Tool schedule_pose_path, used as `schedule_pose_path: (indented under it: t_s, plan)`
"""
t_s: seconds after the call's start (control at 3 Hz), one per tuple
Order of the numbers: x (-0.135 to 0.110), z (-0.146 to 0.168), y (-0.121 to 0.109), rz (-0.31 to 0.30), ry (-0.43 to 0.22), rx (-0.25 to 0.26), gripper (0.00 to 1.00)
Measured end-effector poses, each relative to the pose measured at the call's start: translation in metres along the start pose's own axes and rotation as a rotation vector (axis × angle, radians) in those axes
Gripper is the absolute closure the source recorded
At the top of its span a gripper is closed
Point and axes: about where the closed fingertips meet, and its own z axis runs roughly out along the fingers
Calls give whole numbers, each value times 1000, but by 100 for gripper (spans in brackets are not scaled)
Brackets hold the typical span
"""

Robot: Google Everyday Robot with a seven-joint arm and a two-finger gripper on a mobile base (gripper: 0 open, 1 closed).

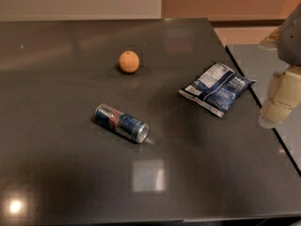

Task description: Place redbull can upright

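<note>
The redbull can (121, 122) lies on its side on the dark table (56, 173), left of centre, its silver end pointing to the lower right. It is blue and silver with a red-orange mark. My gripper (281, 100) is at the right edge of the view, over the table's right edge, well to the right of the can and apart from it. It holds nothing that I can see.
An orange (129, 61) sits behind the can, toward the back. A dark blue snack bag (216, 88) lies to the right, near the table's right edge. A second surface (263, 60) adjoins on the right.
</note>
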Motion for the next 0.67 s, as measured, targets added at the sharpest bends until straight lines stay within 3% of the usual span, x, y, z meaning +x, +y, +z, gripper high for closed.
schedule_pose_path:
  t_s: [0.33,0.67]
  plan:
    - [0,0,0,0,0,0,0]
    - [-16,2,-5,-23,3,3,0]
